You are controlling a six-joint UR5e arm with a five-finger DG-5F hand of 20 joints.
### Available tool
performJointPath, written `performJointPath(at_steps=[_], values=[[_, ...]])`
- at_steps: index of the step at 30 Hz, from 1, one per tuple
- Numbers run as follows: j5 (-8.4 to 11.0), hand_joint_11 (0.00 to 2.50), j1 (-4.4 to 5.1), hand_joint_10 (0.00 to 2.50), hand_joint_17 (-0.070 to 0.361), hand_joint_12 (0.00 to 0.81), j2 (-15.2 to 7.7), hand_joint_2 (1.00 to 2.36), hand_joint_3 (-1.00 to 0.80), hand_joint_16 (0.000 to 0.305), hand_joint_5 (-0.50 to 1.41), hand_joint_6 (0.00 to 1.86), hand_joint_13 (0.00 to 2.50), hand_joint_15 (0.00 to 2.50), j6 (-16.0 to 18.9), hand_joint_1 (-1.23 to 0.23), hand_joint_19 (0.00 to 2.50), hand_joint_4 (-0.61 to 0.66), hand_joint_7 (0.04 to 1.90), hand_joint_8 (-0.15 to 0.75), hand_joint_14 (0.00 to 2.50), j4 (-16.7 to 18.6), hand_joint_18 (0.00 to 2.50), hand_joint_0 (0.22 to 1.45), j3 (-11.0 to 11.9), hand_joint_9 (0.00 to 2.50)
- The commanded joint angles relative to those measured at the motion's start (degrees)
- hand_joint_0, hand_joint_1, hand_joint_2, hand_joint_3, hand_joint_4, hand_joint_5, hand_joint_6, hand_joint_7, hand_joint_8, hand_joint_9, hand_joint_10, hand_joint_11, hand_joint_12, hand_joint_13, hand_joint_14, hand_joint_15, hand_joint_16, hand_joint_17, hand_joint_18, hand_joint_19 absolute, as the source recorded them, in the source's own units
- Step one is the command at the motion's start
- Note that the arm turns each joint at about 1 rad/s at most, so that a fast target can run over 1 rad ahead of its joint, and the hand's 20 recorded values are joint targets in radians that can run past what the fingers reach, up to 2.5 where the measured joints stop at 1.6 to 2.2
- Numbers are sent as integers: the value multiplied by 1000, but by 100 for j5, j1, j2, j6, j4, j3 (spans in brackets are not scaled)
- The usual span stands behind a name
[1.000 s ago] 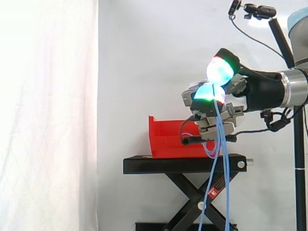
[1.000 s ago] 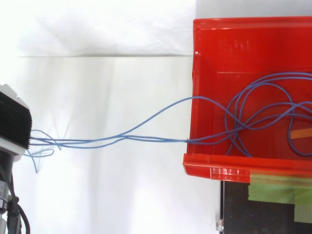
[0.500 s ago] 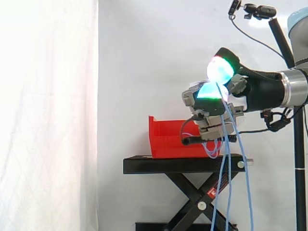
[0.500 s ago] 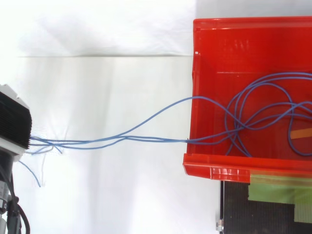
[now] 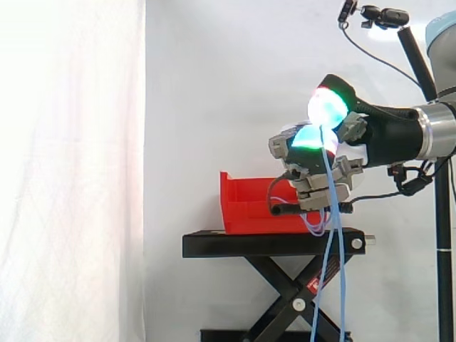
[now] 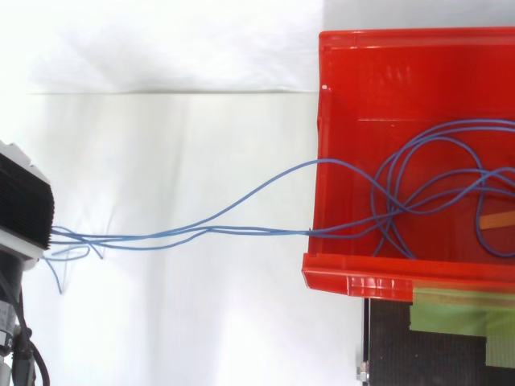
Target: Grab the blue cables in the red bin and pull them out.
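1. Currently, the blue cables (image 6: 211,227) are found partly out of the red bin (image 6: 362,80). In the top view, several tangled loops lie on the bin floor, while a bundle of strands is led over the bin's left wall and stretched across open space toward the view's left edge.
2. In the side view, the free lengths are seen hanging from the hand (image 5: 317,182), straight down past the black stand (image 5: 271,244) on which the bin is set.
3. The pull-out stage is judged to be in hand. The grab is made, but the extraction is only partly done, since most of the looped length lies inside the bin.
4. For the next move, further travel away from the bin is called for, with the pinch held firm, until the loops are drawn over the wall. Because the loops cross one another, it is judged that they may tighten into a knot or catch on the rim. A steady pull is therefore advised, and the bin should be watched for dragging.
5. The hand is held above and well out in front of the bin's right end in the side view, clear of the bin itself.
6. Its fingers are curled, and the cables are pinched between the glowing cyan-green pads (image 5: 310,137). Nothing else is seen to be touched by the hand.
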Motion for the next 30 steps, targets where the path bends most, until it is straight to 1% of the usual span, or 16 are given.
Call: performJointPath(at_steps=[1,5,8,11,12,16,20,26,27,28,30], values=[[0,1734,-2,139,89,299,0,1000,-1000,40,717,1022,1251,1338,21,-959,1595,1,538,202,1316,-2,1219,909,0,1245],[0,1727,-2,153,90,294,-9,1000,-1000,40,679,1083,1250,1359,109,-973,1587,-12,519,204,1308,-2,1221,915,0,1237],[0,1717,7,160,91,294,0,1000,-1000,41,667,1113,1251,1350,276,-973,1588,-18,504,203,1313,-2,1221,920,0,1233],[0,1726,7,175,90,293,-9,1000,-1000,40,632,1185,1252,1342,364,-965,1591,-28,481,201,1321,-2,1222,932,0,1225],[0,1708,7,178,90,294,0,1000,-1000,40,609,1230,1252,1339,408,-962,1584,-29,465,208,1324,-2,1224,938,0,1225],[0,1699,24,220,89,294,0,1000,-986,40,572,1318,1248,1341,628,-954,1580,-49,438,206,1337,-2,1228,950,0,1199],[0,1696,24,241,90,300,-9,1002,-930,40,566,1338,1247,1338,716,-957,1582,-66,425,204,1348,-2,1227,952,0,1178],[0,1680,24,266,92,306,0,1004,-889,41,549,1381,1233,1338,795,-1011,1581,-98,418,206,1365,-2,1224,963,0,1168],[0,1665,24,269,92,296,0,1004,-880,41,545,1397,1229,1340,812,-1013,1577,-106,409,205,1365,-2,1226,963,0,1168],[0,1661,24,275,93,302,-9,1005,-870,41,533,1434,1230,1337,821,-1015,1575,-131,410,206,1367,-2,1226,973,0,1166],[0,1664,33,269,92,299,-9,1006,-846,41,522,1472,1231,1323,839,-1013,1578,-143,405,201,1372,-2,1227,977,0,1165]])
